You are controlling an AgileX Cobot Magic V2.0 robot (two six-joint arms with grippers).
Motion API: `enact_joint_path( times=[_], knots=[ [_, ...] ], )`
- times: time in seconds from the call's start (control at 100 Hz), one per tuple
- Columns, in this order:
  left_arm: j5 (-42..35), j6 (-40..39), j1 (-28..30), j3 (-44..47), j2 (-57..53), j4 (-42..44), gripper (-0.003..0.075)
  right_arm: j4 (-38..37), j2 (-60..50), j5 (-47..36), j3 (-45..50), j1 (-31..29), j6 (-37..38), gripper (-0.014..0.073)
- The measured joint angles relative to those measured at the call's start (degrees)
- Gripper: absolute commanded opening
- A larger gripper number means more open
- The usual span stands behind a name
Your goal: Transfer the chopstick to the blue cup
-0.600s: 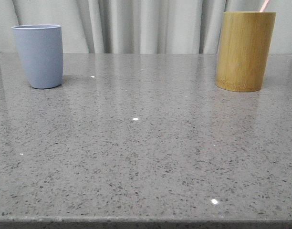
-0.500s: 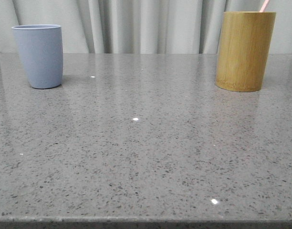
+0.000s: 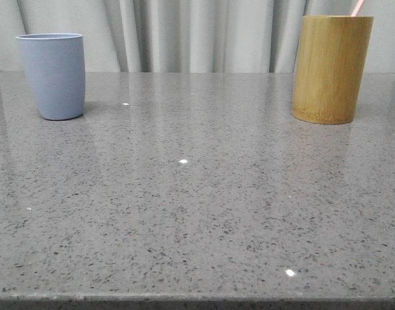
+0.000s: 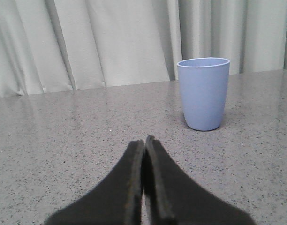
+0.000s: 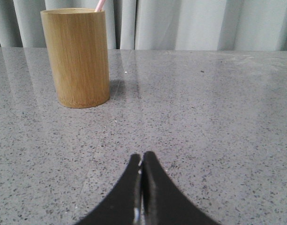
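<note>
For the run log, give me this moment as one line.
chopstick: in bamboo holder | blue cup: upright on table | left gripper: shut, empty | right gripper: shut, empty

The table (image 3: 184, 213) looks like shiny gray stone with tiny dark specks. The blue cup (image 3: 53, 76) is smooth and matt, like plastic. The holder (image 3: 331, 68) is wood with fine lines. The curtain (image 3: 191, 35) is soft cloth.

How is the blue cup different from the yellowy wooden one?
The blue cup is plain periwinkle; the wooden holder is tan with grain. The blue cup tapers toward its base and is shorter; the holder is a taller, straight cylinder. A pink chopstick pokes from the holder. Both stand upright on the table.
</note>
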Motion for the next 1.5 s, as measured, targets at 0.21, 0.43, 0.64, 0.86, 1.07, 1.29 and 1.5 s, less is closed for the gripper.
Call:
enact_joint_path(
  times=[0.21, 0.43, 0.64, 0.86, 1.07, 1.29, 1.5],
  knots=[
    [0.0, 0.0, 0.0, 0.0, 0.0, 0.0, -0.0019, 0.0, 0.0, -0.1, 0.0, 0.0, 0.0, -0.0068],
    [-0.1, 0.0, 0.0, 0.0, 0.0, 0.0, -0.0019, 0.0, 0.0, -4.1, 0.0, 0.0, 0.0, -0.0068],
    [3.3, 0.0, 0.0, -1.3, 0.0, -1.8, -0.0019, 1.0, 0.0, -4.7, -1.1, 0.0, 0.1, -0.0068],
    [17.2, 0.0, 0.0, -12.0, 0.2, -2.6, -0.0019, 1.5, 0.2, 4.9, -12.6, 0.0, 0.1, -0.0068],
    [29.2, 0.0, 0.0, -24.5, 7.9, -2.8, -0.0019, 1.5, 7.3, 18.3, -26.1, 0.0, 0.1, -0.0068],
    [43.4, 0.0, 0.0, -38.5, 20.2, -4.5, -0.0019, 1.5, 16.5, 31.2, -39.1, 0.0, 0.1, -0.0068],
    [46.6, 0.0, 0.0, -44.6, 27.9, -8.9, -0.0019, 1.7, 23.4, 39.6, -46.1, 0.0, 0.1, -0.0068]
  ],
)
